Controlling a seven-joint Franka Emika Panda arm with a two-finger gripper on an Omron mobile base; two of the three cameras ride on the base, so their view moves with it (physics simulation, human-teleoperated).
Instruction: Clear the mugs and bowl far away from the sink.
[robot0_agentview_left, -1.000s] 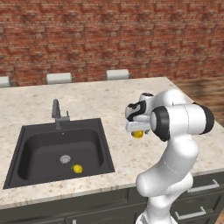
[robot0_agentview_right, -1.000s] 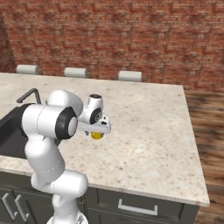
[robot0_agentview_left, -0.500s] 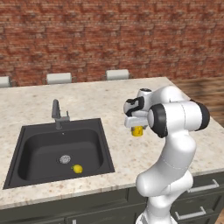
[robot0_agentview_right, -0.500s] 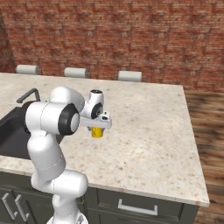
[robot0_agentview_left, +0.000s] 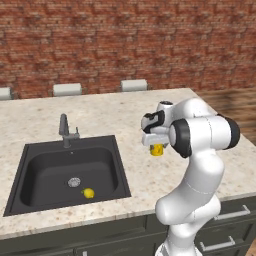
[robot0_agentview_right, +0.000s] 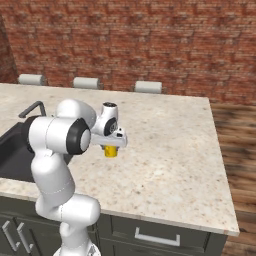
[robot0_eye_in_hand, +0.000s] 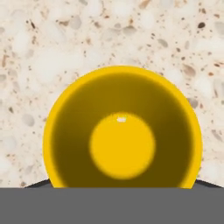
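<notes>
Speckled granite counter (robot0_agentview_left: 125, 112) stood before a brick wall (robot0_agentview_left: 125, 40), with the sink (robot0_agentview_left: 65, 172) sunk at its left. The gripper (robot0_agentview_left: 158, 148) pointed straight down onto the yellow mug (robot0_agentview_right: 110, 151) right of the sink; whether its fingers gripped the mug could not be told.

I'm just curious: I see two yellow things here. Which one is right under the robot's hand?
The yellow mug, upright on the counter right of the sink, sits directly under the gripper. The small round yellow lump lies inside the sink.

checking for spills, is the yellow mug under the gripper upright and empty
Upright and empty: the hand view looks straight down into the yellow mug, showing its round rim and bare yellow bottom, on the counter.
</notes>
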